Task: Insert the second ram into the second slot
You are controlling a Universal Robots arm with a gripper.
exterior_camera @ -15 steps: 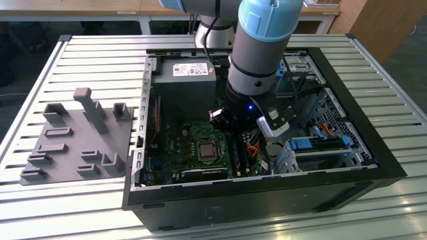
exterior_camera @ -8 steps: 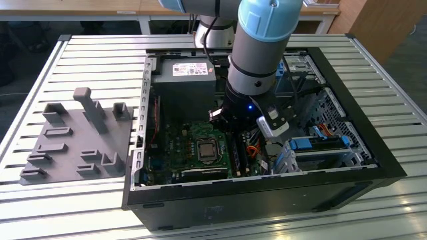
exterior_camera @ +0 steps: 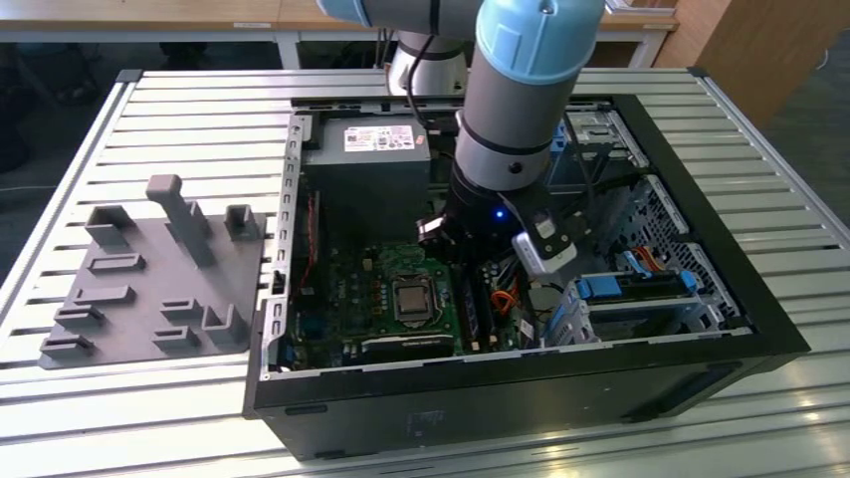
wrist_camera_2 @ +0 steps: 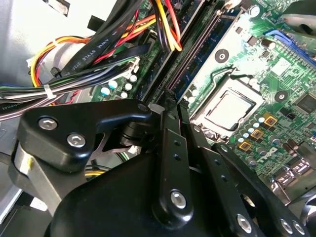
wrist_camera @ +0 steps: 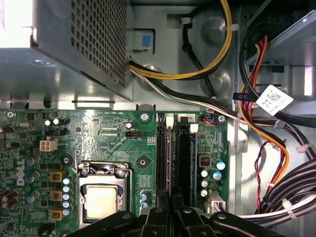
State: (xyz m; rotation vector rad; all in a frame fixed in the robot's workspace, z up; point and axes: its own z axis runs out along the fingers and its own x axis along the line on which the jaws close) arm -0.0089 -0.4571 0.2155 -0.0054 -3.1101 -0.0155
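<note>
- Gripper (wrist_camera_2: 165, 111) down inside open PC case (exterior_camera: 531, 418) — case flat on bench (exterior_camera: 159, 100), so memory slots (wrist_camera: 185, 158) face up.
- Jaws narrow, closed on nothing near end of the second ram (wrist_camera_2: 200, 61).
- Ram edge-on along the slots beside CPU socket (wrist_camera: 101, 200) — upright, not held by the gripper.

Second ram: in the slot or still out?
At the slots, not clear of them: the second ram stands on edge along the motherboard, not held by the hand. Whether it is fully seated or latched: cannot tell.
</note>
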